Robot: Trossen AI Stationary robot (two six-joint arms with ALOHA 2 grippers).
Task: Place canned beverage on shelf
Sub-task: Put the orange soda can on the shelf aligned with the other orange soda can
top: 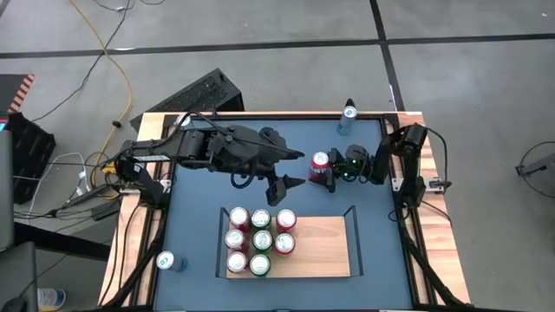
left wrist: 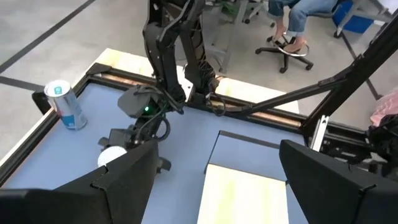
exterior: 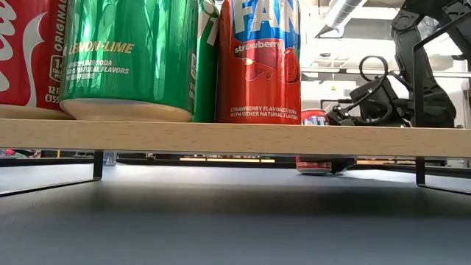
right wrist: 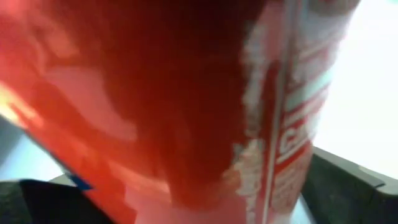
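A red can [top: 320,165] stands upright on the blue tabletop, beyond the shelf's far edge; its bottom rests on the table [exterior: 316,165]. My right gripper [top: 332,170] is open around it, one finger on each side, and the can fills the right wrist view [right wrist: 186,106]. The shelf [top: 321,247] is a light-wood board with black end rails. Several red and green cans [top: 260,241] stand on its left half. My left gripper [top: 286,184] hangs open above the shelf's far edge with nothing between its fingers [left wrist: 127,180]. My right gripper comes at the red can's side wall [right wrist: 292,143] roughly level from the table's right, with a finger on either side of it. I cannot tell whether the fingers touch the can. The can stands on the table.
One blue can [top: 349,117] stands at the table's far edge and another [top: 166,260] at the near left corner. The shelf's right half [top: 325,251] is bare wood. A seated person [left wrist: 292,25] shows beyond the table.
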